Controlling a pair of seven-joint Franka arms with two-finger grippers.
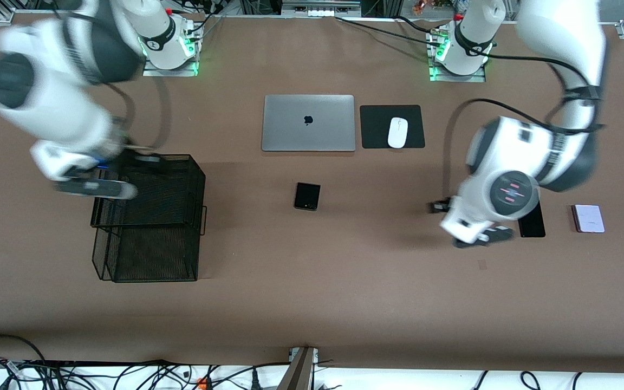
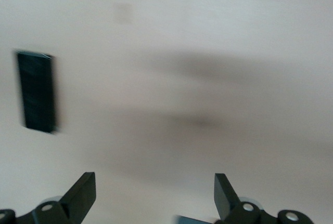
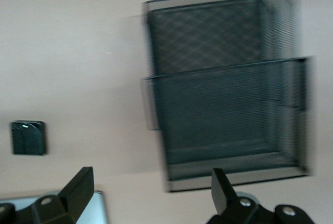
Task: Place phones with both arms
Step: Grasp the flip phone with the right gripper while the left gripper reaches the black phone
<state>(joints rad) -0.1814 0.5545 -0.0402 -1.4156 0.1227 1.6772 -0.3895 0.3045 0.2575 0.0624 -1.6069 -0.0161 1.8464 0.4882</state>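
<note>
The small squarish black phone (image 1: 307, 196) lies mid-table, nearer the front camera than the laptop; it also shows in the right wrist view (image 3: 28, 137). The long slim black phone (image 1: 533, 223) lies toward the left arm's end, partly hidden by the left arm, and shows in the left wrist view (image 2: 35, 91). The white-lavender phone (image 1: 588, 218) lies beside it, closer to the table's end. My left gripper (image 1: 485, 235) (image 2: 154, 193) is open and empty over bare table beside the long phone. My right gripper (image 1: 98, 187) (image 3: 151, 187) is open and empty over the edge of the mesh tray.
A black two-tier mesh tray (image 1: 149, 227) (image 3: 223, 94) stands toward the right arm's end. A closed silver laptop (image 1: 308, 123) and a white mouse (image 1: 397, 132) on a black pad (image 1: 377, 127) lie close to the arms' bases.
</note>
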